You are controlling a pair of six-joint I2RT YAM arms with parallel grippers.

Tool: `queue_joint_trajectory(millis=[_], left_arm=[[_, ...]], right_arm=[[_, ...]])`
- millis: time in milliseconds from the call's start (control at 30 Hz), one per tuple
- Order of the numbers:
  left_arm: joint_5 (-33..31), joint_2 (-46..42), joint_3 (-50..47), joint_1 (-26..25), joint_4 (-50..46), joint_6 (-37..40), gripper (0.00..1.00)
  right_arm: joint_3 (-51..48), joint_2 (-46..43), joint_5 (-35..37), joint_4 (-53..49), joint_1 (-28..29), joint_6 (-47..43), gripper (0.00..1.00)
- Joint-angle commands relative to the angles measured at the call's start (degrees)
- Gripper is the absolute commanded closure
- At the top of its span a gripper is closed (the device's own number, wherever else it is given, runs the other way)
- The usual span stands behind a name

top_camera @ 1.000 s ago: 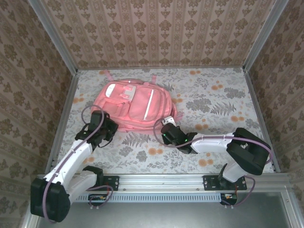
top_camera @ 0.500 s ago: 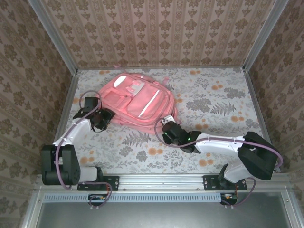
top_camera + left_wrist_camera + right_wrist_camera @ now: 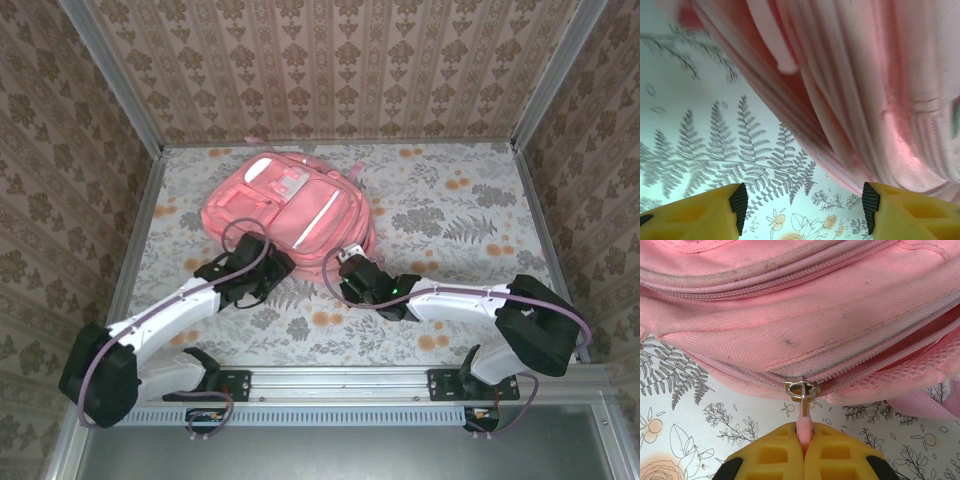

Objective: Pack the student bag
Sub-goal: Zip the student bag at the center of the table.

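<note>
The left arm (image 3: 165, 315) and right arm (image 3: 455, 300) have white links, black joints, purple cables (image 3: 324, 268) and yellow fingers (image 3: 770, 455).

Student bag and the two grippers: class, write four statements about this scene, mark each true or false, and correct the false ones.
1. The right gripper is shut on the zipper pull of the student bag. True.
2. The left gripper is clamped on a strap. False: its jaws stand open with nothing between them, beside the bag's edge.
3. The bag lies on the floral table. True.
4. The bag sits at the table's right side. False: it lies left of centre, toward the far edge.
</note>
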Motion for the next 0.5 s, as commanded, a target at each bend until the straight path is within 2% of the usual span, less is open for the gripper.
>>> queue_joint_trajectory(millis=[0,267,367,467], left_arm=[[-4.74,3.47,1.54,-3.09,7.08,-5.79,0.36],[-8.39,13.59,7.53,-9.55,11.58,-8.35,0.31],[-11.66,16.46,10.16,-11.89,10.76,-9.05,0.31],[-13.92,18.01,12.37,-12.75,8.73,-8.52,0.46]], right_arm=[[0.37,-0.68,-1.05,1.11,0.49,0.72,1.0],[-0.17,-1.71,-1.52,1.02,0.83,1.56,1.0],[-0.34,-1.85,-1.67,1.15,1.13,1.8,1.0],[-0.26,-1.85,-1.25,0.71,1.19,1.97,1.0]])
